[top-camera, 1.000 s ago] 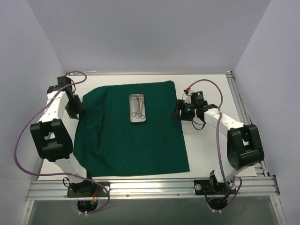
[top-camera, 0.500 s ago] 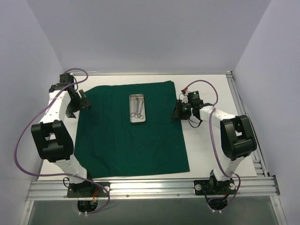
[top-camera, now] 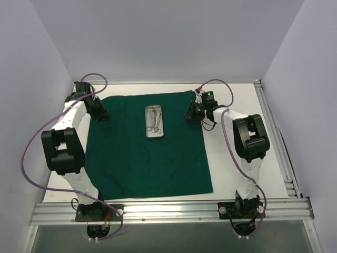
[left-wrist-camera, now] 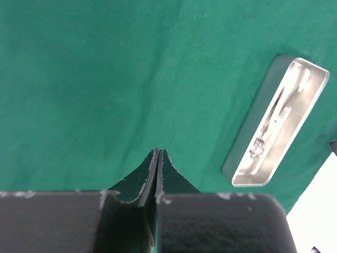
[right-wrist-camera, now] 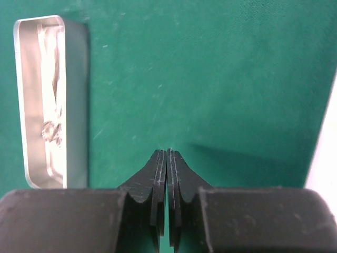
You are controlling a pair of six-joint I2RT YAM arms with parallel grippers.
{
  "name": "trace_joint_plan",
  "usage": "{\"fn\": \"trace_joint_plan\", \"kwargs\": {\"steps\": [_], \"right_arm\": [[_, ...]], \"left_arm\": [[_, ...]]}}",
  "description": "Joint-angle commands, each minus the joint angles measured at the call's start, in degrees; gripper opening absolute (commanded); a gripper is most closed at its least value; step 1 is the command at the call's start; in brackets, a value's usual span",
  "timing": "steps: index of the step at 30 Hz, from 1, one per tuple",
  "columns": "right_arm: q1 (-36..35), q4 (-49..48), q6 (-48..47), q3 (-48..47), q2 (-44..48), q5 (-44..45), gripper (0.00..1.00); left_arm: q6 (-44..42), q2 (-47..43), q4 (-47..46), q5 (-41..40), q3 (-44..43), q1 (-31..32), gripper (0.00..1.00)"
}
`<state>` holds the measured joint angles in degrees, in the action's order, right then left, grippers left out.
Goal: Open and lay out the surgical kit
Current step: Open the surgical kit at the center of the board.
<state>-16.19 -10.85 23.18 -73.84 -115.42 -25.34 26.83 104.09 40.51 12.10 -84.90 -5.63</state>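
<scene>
top external: green cloth spread flat, tray on its far half, tools inside. left gripper and right gripper clenched at far corners (seemingly empty). spreading looks done; next: open up, lift tools out.

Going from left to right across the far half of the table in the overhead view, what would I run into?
left gripper → small steel tray → right gripper
</scene>
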Motion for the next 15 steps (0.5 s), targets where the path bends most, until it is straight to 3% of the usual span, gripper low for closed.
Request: {"fn": "trace_joint_plan", "kwargs": {"steps": [1, 15], "right_arm": [[-0.2, 0.4, 0.6, -3.6, -3.2, 0.2, 0.0], [4.1, 8.6, 0.1, -4.7, -7.8, 10.4, 0.0]], "left_arm": [[2.6, 4.7, -4.2, 2.7, -4.2, 1.1, 0.02], [0.7, 30.7, 10.4, 0.9, -28.5, 4.2, 0.02]]}}
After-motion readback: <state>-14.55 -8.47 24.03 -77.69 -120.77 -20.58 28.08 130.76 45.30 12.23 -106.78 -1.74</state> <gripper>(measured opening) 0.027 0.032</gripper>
